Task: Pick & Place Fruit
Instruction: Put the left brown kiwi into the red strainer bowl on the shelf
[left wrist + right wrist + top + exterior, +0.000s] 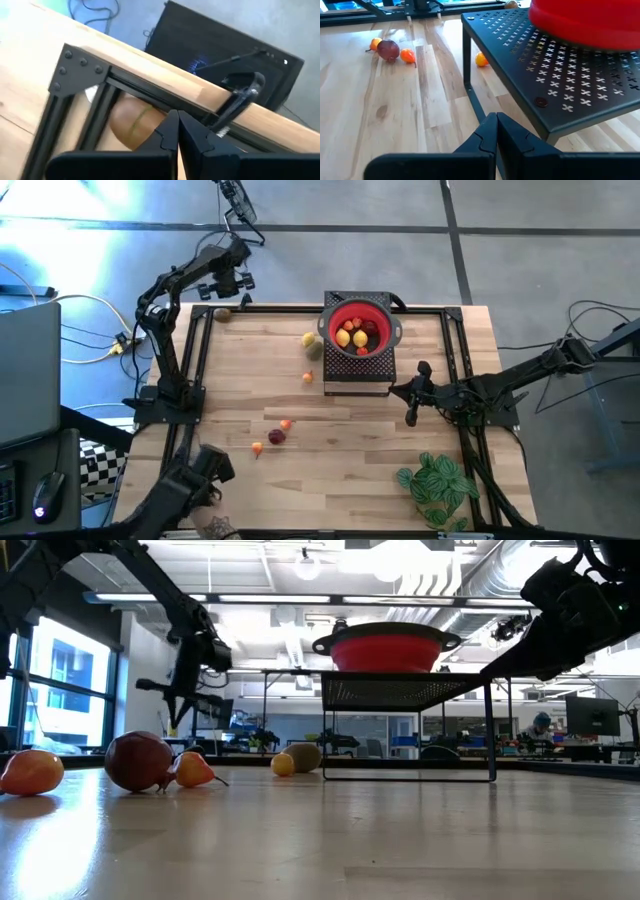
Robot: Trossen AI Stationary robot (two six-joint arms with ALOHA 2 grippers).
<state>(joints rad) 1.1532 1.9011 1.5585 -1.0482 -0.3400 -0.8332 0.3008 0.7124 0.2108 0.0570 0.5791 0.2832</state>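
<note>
Fruit (pixel 353 334) fills the red bowl (pixel 383 311) at the table's (pixel 350 450) twelve o'clock, high view; strays lie toward nine. Low view: a dark red fruit (pixel 138 760) sits between two orange ones. Left gripper (pixel 178 131), closed and empty, hovers by a brownish fruit (pixel 134 123). Right gripper (pixel 496 131), closed and empty, faces the rack (pixel 560 85).

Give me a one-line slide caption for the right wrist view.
Shut right gripper beside the black perforated stand holding the red bowl; loose fruit beyond.
</note>
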